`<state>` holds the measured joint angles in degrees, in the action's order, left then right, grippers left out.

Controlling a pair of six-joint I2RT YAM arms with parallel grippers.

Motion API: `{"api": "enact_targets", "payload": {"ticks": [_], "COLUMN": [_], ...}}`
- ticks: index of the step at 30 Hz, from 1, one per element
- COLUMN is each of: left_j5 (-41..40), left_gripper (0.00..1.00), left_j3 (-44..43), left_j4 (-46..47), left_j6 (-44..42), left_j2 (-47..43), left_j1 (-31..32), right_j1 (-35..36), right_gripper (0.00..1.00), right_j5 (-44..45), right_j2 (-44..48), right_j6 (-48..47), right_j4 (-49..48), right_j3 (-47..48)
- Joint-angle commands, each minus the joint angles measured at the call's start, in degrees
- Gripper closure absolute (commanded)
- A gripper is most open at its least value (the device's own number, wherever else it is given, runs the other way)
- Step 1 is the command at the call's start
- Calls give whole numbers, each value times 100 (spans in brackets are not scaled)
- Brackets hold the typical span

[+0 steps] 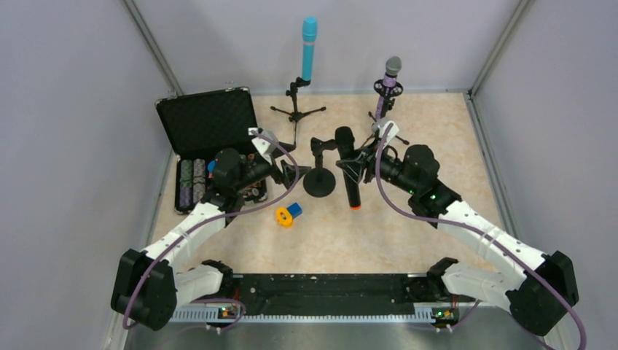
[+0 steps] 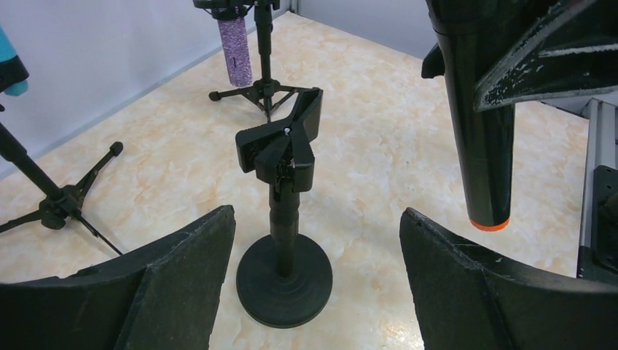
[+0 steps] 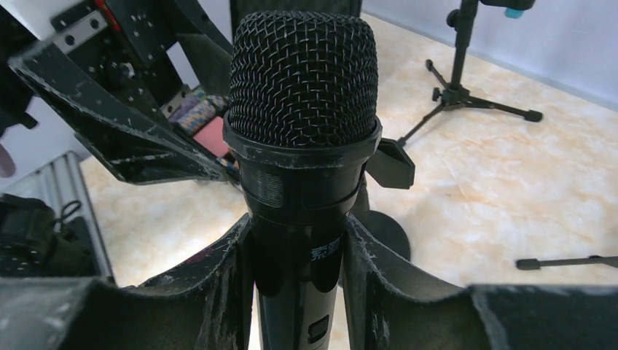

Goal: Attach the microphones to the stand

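My right fingers (image 3: pixel 211 292) clamp the black, orange-ended microphone (image 3: pixel 304 73); left fingers (image 2: pixel 182 270) wide. Misaligned, I'd topple the black round-based stand (image 2: pixel 284 219).

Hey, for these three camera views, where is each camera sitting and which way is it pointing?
Top external: high behind the arm bases, looking down over the table; both arms show whole, left gripper and right gripper near its middle.
Left wrist: on the left arm, low, facing the round-base stand; its own two fingers frame the bottom.
Right wrist: on the right arm, looking along the black microphone clamped between its own fingers.
Shared: black microphone and round-base stand appear in both top and left-wrist views.
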<state>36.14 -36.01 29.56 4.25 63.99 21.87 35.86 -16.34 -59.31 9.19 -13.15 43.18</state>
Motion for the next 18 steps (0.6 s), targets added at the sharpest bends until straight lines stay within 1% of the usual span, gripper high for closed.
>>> {"api": "enact_targets", "payload": {"ticks": [1, 3, 8, 11, 18], "left_j5": [256, 230, 61, 3, -121], "left_gripper": [12, 13, 12, 13, 13], "left_j3": [-19, 17, 127, 129, 77], "left_j4": [323, 320, 314, 250, 225], "left_j6": [-127, -125, -207, -265, -290], "left_j2": [-66, -93, -135, -182, -149], "left_j1": [14, 19, 13, 18, 17], "right_j1": [-462, -650, -845, -1051, -1941], "right_gripper": [100, 100, 100, 100, 100], "right_j5": [-1084, -1423, -1491, -1735, -2621], "right_j2": [-12, 29, 151, 80, -199], "right_j6": [662, 935, 1090, 1313, 2829], "right_j4": [-747, -1021, -1318, -1533, -3092], "right_j3": [316, 251, 68, 20, -461]}}
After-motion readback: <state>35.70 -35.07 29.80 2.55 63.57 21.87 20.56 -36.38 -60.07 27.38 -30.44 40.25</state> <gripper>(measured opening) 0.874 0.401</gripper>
